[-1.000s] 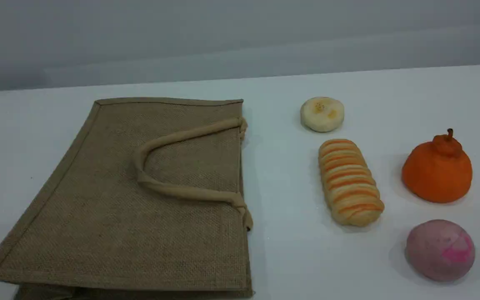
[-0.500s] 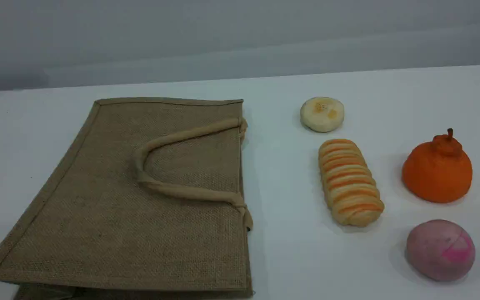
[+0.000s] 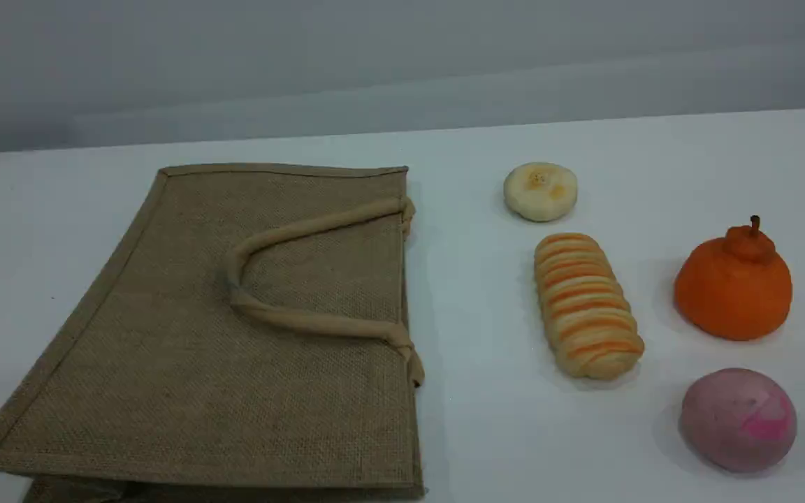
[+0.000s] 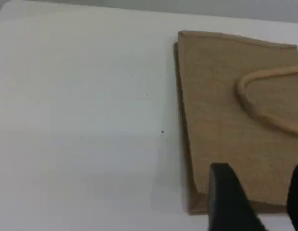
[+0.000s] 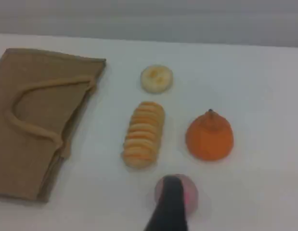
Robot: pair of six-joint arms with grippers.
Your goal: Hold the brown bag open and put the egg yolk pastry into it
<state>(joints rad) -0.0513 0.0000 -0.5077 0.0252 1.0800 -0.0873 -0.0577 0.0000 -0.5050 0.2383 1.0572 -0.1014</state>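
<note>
The brown bag (image 3: 235, 328) lies flat on the left of the table, its beige handle (image 3: 291, 318) folded across it and its mouth edge facing right. The egg yolk pastry (image 3: 540, 191) sits alone at the back, right of the bag. No arm shows in the scene view. In the left wrist view my left gripper (image 4: 262, 197) hovers open above the brown bag (image 4: 230, 110) near one corner, nothing between its fingers. In the right wrist view a single dark fingertip (image 5: 171, 202) hangs over the pink ball, well short of the egg yolk pastry (image 5: 156, 78); it holds nothing.
An orange-striped loaf (image 3: 586, 305) lies just in front of the pastry. An orange stemmed fruit (image 3: 733, 283) stands at the right, and a pink-purple ball (image 3: 738, 418) sits near the front right. White tabletop (image 3: 472, 349) separates the bag from the foods.
</note>
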